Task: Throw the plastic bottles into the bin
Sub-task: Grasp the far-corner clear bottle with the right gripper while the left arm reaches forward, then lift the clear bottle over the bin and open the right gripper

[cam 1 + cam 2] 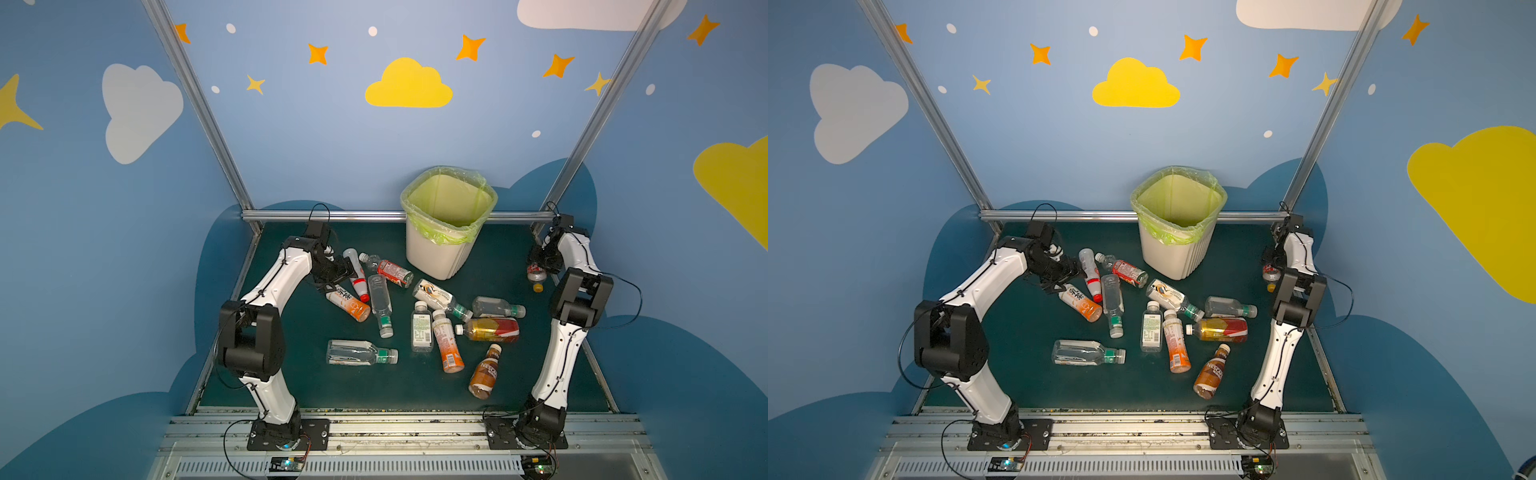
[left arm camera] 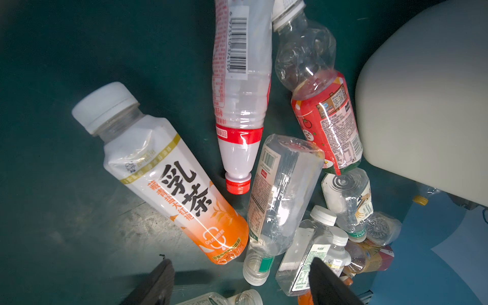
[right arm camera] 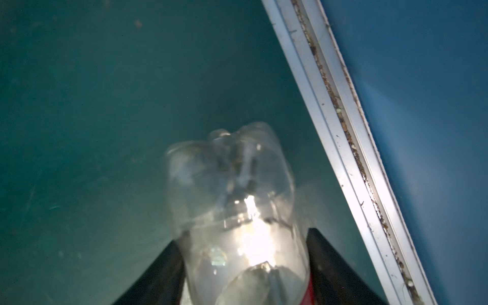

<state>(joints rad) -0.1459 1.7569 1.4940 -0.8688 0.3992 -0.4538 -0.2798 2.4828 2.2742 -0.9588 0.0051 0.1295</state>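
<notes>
Several plastic bottles lie scattered on the green table point(image 1: 291, 374) in both top views. The white bin point(image 1: 436, 253) with its yellow-green bag stands at the back. My left gripper point(image 1: 338, 274) hangs open above the left pile. Beneath it lie a white-and-orange tea bottle point(image 2: 171, 174), a white bottle with a red cap point(image 2: 240, 105) and a clear bottle point(image 2: 282, 195). Nothing sits between its fingers point(image 2: 158, 285). My right gripper point(image 1: 538, 266) is at the table's right edge, and both fingers press the sides of a clear bottle point(image 3: 232, 184) with a yellow cap point(image 1: 537, 287).
An aluminium rail point(image 3: 343, 132) runs along the table edge right beside the right gripper. Another rail point(image 1: 332, 215) crosses behind the bin, with slanted posts at both back corners. The bin's wall point(image 2: 422, 92) rises close to the left pile. More bottles point(image 1: 490, 328) lie mid-table.
</notes>
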